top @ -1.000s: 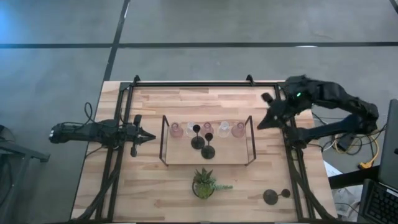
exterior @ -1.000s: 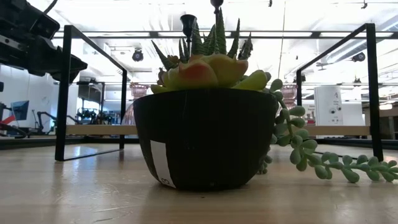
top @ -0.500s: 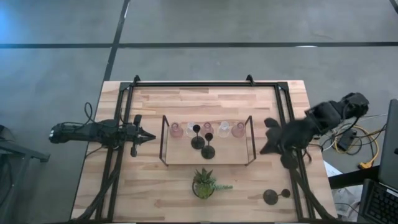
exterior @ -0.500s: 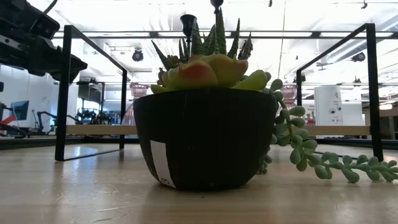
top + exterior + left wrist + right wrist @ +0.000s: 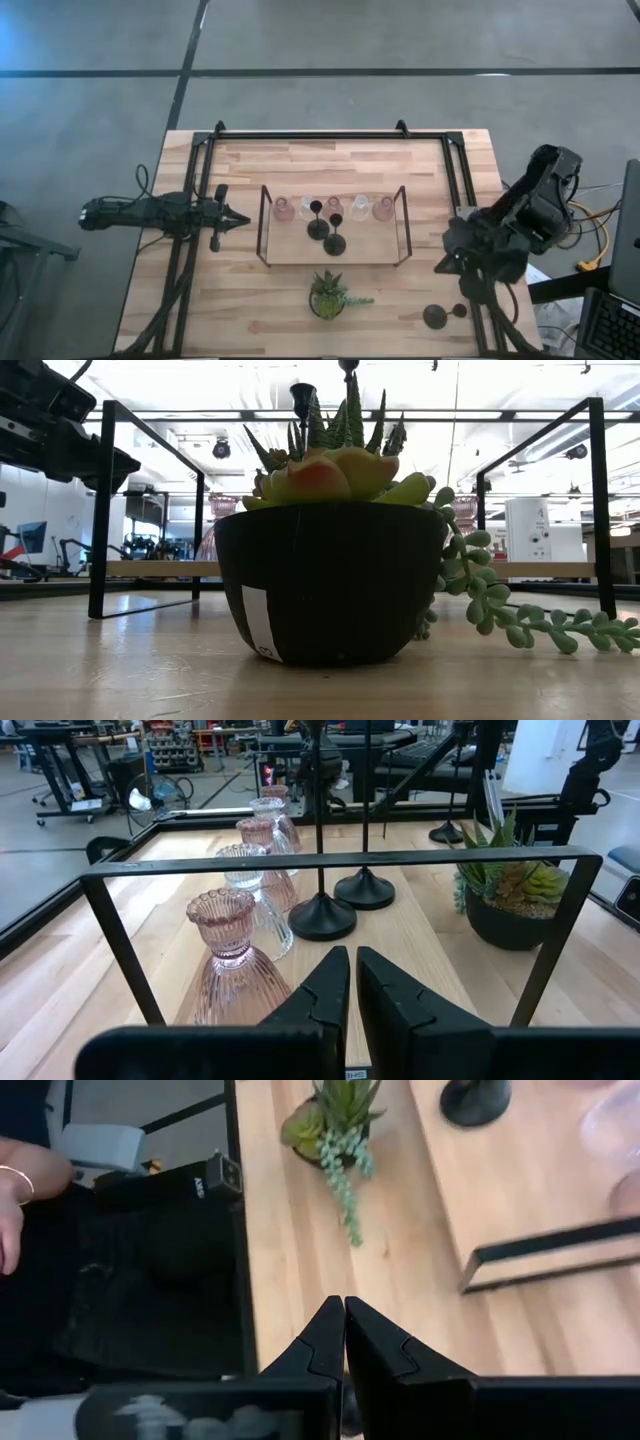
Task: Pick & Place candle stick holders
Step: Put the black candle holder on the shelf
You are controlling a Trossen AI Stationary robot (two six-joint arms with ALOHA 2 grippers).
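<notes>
Several small pink and clear glass candle stick holders (image 5: 334, 207) stand in a row on the wooden tray (image 5: 300, 250). Two black thin-stemmed holders (image 5: 327, 232) stand on their round bases in front of them. A third black holder (image 5: 436, 317) is on the table near the near right corner. My right gripper (image 5: 440, 268) is shut, empty and hangs over the table's right side, between the tray and that third holder. My left gripper (image 5: 243, 219) is shut at the tray's left end; in its wrist view the gripper (image 5: 353, 982) points along the tray toward the black holders.
A green plant in a black pot (image 5: 328, 295) stands just in front of the tray and fills the low view as a pot (image 5: 330, 580). The tray's black wire frame (image 5: 340, 862) rises at both ends. A person's hand (image 5: 20, 1185) shows beyond the table's edge.
My right gripper has swung from the far right of the table toward the near edge along the right side. It sank a little, rolled about its own line and stayed shut.
</notes>
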